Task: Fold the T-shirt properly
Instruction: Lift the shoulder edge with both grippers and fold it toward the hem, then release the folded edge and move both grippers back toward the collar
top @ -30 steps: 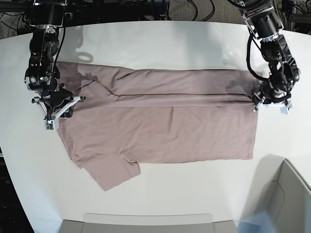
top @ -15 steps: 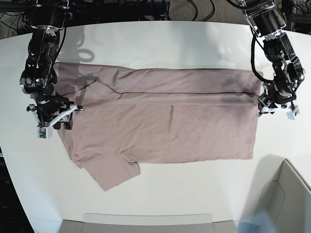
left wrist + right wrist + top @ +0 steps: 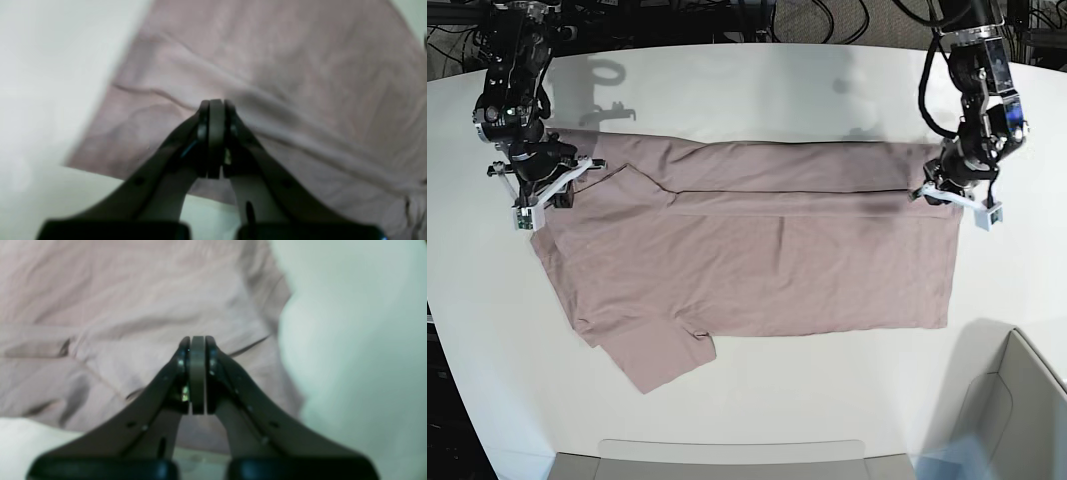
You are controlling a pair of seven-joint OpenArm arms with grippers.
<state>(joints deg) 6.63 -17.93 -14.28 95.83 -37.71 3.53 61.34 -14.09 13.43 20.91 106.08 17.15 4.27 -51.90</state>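
1. here, nearest the base camera, we see a pale grey bin (image 3: 1012,400) at the bench's front right corner and a grey tray edge (image 3: 732,452) along the front.
2. just beyond, the t-shirt (image 3: 757,265) lies flat on the white bench (image 3: 757,90), stretched sideways, one short sleeve (image 3: 657,355) poking toward the front on the base view's left.
3. the far long edge of the shirt is folded over toward us, making a narrow band (image 3: 797,165) with a straight crease running across.
4. at the band's end on the base view's right sits our left tool (image 3: 954,200); its wrist view shows the jaws pressed together with nothing between them, tips well above the cloth near the hem corner.
5. at the opposite end, by the shoulder, sits our right tool (image 3: 539,192); its jaws are likewise pinched together, gripping nothing, over wrinkled fabric beside the shirt's edge.
6. farthest back, both dark arms rise to the bench's rear edge, where black cables (image 3: 757,18) are tangled.
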